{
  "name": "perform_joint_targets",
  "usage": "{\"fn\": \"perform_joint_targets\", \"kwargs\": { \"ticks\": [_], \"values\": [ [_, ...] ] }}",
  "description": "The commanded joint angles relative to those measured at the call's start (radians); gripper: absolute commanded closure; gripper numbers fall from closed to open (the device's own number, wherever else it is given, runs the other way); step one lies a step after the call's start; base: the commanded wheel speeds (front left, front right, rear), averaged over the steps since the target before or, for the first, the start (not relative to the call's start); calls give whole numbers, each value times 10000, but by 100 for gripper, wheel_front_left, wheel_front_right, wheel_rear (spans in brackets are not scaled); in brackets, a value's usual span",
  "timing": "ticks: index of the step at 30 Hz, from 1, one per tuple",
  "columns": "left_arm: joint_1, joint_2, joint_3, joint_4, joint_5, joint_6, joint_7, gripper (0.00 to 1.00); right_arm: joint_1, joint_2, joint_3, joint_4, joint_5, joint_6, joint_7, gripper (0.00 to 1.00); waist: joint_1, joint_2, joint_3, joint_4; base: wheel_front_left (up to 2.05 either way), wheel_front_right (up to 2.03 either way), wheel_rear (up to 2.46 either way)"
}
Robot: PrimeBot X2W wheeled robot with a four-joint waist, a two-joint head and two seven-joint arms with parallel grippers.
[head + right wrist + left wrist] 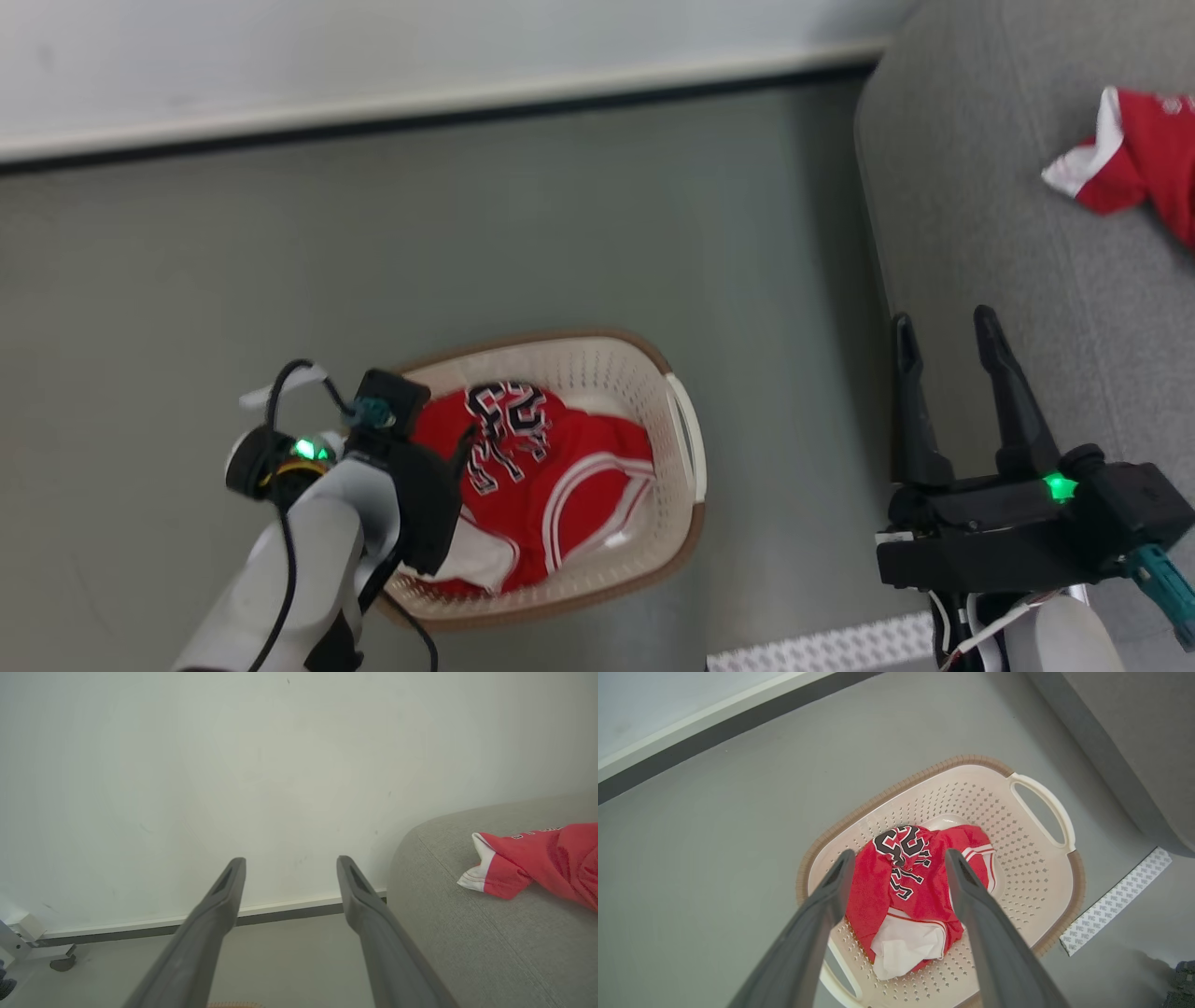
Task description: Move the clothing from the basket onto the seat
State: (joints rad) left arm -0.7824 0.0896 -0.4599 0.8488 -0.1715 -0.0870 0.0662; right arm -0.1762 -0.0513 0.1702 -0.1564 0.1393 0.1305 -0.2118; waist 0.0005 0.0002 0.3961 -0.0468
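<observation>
Soft, even, fairly bright light all round. The head view looks a little smeary, and a green lamp [1059,486] blooms at lower right. The seat [980,233] drops a faint shadow on the floor [822,233]. Wrist views are crisp but bow outward at the edges; the wall [280,765] reads pale and washed.
</observation>
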Motion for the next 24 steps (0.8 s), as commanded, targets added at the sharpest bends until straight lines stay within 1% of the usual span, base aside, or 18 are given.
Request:
{"fn": "perform_joint_targets", "kwargs": {
  "ticks": [1, 5, 9, 13, 17, 19, 21, 24],
  "values": [
    [-453, 22, -166, 339, 191, -87, 48, 0, -182, 18, -17, -156, 23, 4, -125, 0, -5, -2, 2876, -1230, 0, 0, 0],
    [-1157, -172, -633, 1068, 270, -235, 119, 0, -117, 19, -90, -575, -23, 4, -296, 0, -5, -2, 3641, -1330, 0, 0, 0],
    [-1673, -295, -1085, 1586, 129, -325, 159, 0, -36, 22, -86, -990, -118, 4, -414, 0, -5, -2, 4318, -1318, 0, 0, 0],
    [-1920, -350, -1464, 1878, 30, -384, 73, 0, 26, 22, -6, -1193, -167, 4, -458, 0, -5, -2, 4724, -1341, 0, 0, 0],
    [-1981, -373, -1870, 1872, -498, -422, -59, 0, 213, 19, 15, -1356, -182, 4, -487, 0, -5, -2, 5022, -1408, 0, 0, 0],
    [-2030, -368, -2135, 1711, -818, -388, -38, 0, 239, 21, 31, -1379, -149, 4, -500, 0, -5, -2, 5175, -1439, 0, 0, 0],
    [-2109, -356, -2369, 1607, -1087, -249, -23, 0, 285, 23, 125, -1412, -90, 4, -514, 0, -5, -2, 5324, -1479, 0, 0, 0],
    [-2205, -360, -2655, 1508, -1464, 65, -64, 0, 354, 18, 281, -1455, -8, 4, -527, 0, -5, -2, 5501, -1581, 0, 0, 0]
  ]
}}
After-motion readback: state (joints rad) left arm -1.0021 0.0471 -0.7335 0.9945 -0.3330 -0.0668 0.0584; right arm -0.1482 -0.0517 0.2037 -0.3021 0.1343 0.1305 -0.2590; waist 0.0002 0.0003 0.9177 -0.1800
